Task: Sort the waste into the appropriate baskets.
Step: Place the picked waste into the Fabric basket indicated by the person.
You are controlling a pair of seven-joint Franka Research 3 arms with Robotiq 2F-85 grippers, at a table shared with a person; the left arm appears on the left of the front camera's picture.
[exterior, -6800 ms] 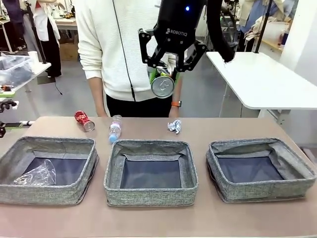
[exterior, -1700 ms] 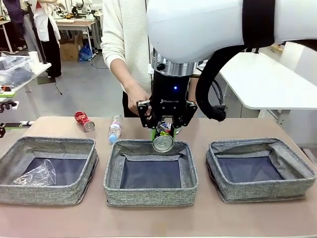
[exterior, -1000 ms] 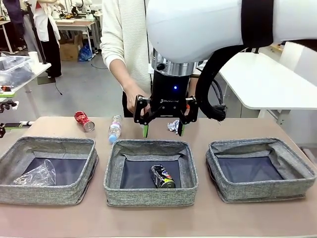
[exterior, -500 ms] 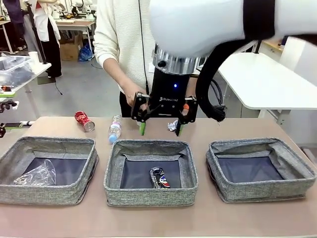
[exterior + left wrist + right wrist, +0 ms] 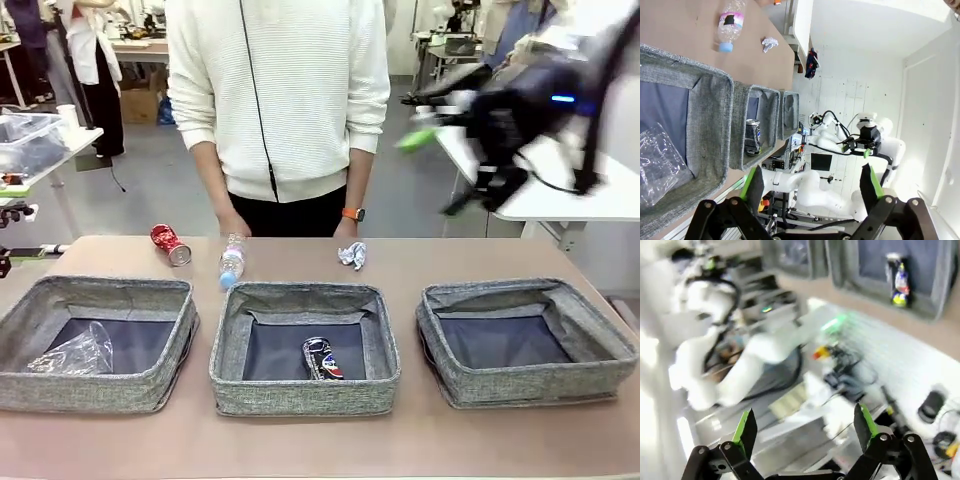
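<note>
My right gripper (image 5: 804,426) has its two green-padded fingers spread wide apart, with nothing between them; in the front view it is a dark blur raised high over the right side of the table (image 5: 420,440). The right basket (image 5: 530,385) sits nearest below it. Well below and to its left, the dark blue-silver can (image 5: 322,358) lies on the dark lining of the middle basket (image 5: 305,392). Farther left again, the clear plastic bag (image 5: 72,352) rests in the left basket (image 5: 100,385).

My left gripper (image 5: 811,182) is also spread wide and holds nothing; its view is rolled sideways, and the bag lies just beyond its fingers in the nearest basket.

Beyond the baskets, well apart from both grippers, three pieces lie on the bare table: the crushed red can (image 5: 170,243), the clear plastic bottle (image 5: 232,260) on its side, and the crumpled white paper wad (image 5: 352,255). A person (image 5: 290,100) in a white sweater stands at the far edge, one hand down near the bottle and the other near the paper wad.
</note>
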